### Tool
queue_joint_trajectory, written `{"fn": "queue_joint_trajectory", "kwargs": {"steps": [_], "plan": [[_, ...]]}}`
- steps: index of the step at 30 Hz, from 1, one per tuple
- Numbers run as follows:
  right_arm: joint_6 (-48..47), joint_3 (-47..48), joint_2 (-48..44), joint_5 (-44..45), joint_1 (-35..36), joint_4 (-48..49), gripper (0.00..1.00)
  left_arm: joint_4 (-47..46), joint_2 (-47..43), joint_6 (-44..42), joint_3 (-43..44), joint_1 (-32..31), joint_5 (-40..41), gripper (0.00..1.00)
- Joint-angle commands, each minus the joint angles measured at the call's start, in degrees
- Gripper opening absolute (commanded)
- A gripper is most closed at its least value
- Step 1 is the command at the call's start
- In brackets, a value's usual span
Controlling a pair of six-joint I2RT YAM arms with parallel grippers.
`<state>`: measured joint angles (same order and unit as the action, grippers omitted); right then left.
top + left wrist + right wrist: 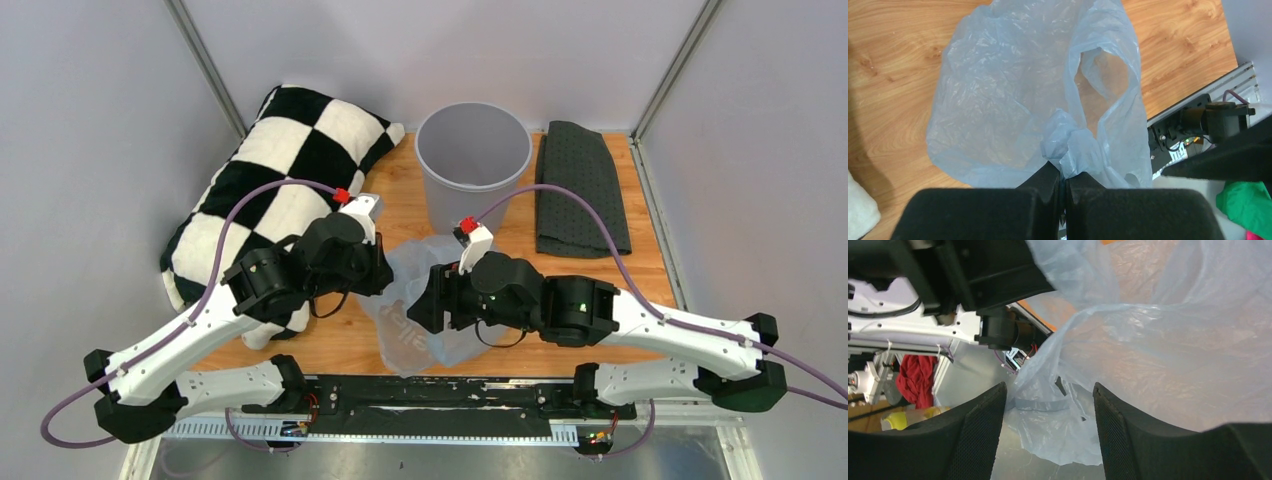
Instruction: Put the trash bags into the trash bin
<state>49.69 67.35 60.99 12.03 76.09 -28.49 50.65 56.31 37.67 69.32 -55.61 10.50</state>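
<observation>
A thin pale blue trash bag (412, 320) hangs crumpled between my two grippers, over the near part of the wooden table, just in front of the round light grey trash bin (472, 150). My left gripper (1066, 170) is shut on a bunched knot of the bag (1013, 90), and one handle loop gapes open beyond it. My right gripper (1048, 390) stands open, its mesh-faced fingers (983, 425) wide apart. The bag's film (1158, 340) hangs between and beyond them without being pinched. In the top view the left gripper (385, 272) and the right gripper (422, 300) face each other across the bag.
A black-and-white checkered pillow (280, 170) lies at the left, under the left arm. A folded dark grey dotted cloth (580, 185) lies right of the bin. The black base rail (430, 395) runs along the table's near edge, and the bag's lower end hangs near it.
</observation>
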Motion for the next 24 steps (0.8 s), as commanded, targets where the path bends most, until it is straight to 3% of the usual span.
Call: {"fn": "queue_joint_trajectory", "kwargs": {"steps": [1, 3, 7, 9, 10, 13, 15, 24], "plan": [[-4.35, 6.63, 2.87, 3.49, 4.02, -5.76, 0.66, -0.38, 0.26, -2.03, 1.05, 1.22, -2.48, 0.00], [-5.62, 9.55, 5.03, 4.55, 5.02, -10.10, 0.58, -0.50, 0.72, -2.20, 1.32, 1.46, -3.18, 0.00], [-7.06, 11.57, 6.79, 4.90, 5.18, -13.99, 0.33, -0.47, 1.52, -2.67, 1.96, 1.65, -4.95, 0.00], [-8.02, 12.07, 7.54, 3.88, 5.20, -14.79, 0.29, -0.38, 2.02, -3.27, 2.42, 1.69, -5.95, 0.00], [-8.44, 12.72, 8.11, 3.34, 5.20, -15.96, 0.30, -0.38, 2.25, -3.60, 2.76, 1.78, -6.80, 0.00], [-9.67, 13.42, 9.20, 1.56, 5.16, -17.29, 0.55, -0.30, 2.79, -4.47, 3.26, 1.89, -8.22, 0.00], [-10.42, 13.14, 9.03, 1.40, 5.36, -17.30, 0.66, -0.29, 3.06, -4.77, 3.36, 2.04, -8.70, 0.00], [-18.69, 18.00, 9.29, 1.41, 8.51, -18.18, 0.73, -0.29, 4.00, -5.08, 3.93, 2.53, -9.74, 0.00]]}}
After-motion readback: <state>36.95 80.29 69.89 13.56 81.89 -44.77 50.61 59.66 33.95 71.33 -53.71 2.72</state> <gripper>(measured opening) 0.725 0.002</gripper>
